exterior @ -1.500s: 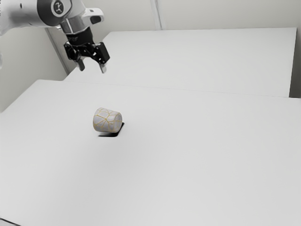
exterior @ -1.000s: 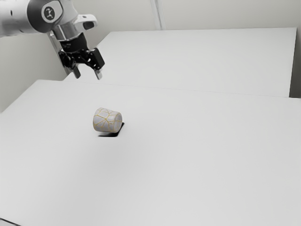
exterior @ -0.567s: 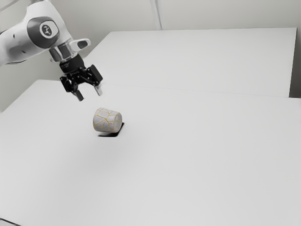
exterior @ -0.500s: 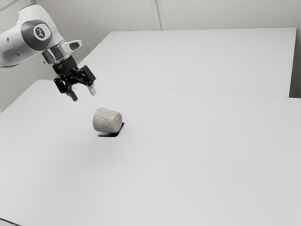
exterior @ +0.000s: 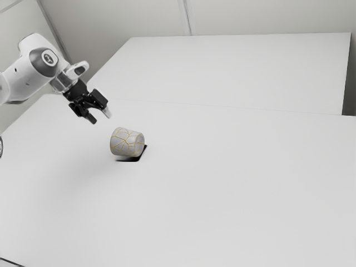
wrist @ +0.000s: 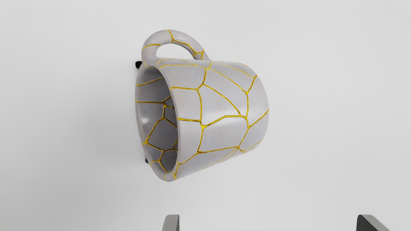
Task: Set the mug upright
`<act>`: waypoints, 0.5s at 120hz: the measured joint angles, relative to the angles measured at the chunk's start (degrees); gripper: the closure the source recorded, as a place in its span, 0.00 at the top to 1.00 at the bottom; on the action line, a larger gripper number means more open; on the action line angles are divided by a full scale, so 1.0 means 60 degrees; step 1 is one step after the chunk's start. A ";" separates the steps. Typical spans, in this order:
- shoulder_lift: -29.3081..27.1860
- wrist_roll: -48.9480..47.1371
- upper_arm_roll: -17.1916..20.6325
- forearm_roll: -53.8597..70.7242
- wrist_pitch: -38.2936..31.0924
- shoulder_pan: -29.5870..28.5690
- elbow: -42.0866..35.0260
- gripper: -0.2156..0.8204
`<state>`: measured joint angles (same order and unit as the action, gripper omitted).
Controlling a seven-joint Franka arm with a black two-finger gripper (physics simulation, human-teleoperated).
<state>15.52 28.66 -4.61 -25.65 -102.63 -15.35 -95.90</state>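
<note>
Mug (exterior: 127, 142), grey with gold crack lines, lay on its side on the white table (exterior: 222, 194), not upright. In the wrist view its open mouth (wrist: 157, 125) showed, and its handle (wrist: 173, 37) projected away from the fingertips. Gripper (exterior: 100, 117) hung above the table near the mug, toward the exterior view's left; fingers spread, nothing between them, clear of the mug.

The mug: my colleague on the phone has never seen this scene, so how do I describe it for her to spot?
Start at the nearer white table and follow the white arm down to its black jaws. Just beyond them lies a pale grey mug, tipped on its side. Gold, crack-like lines set it apart from the plain tabletop and arm.
</note>
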 joint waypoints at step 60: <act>0.1835 0.2667 -0.0024 -0.1609 -0.0345 -0.0566 0.0902 0.79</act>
<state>26.53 44.66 -4.75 -35.30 -104.70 -18.74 -90.48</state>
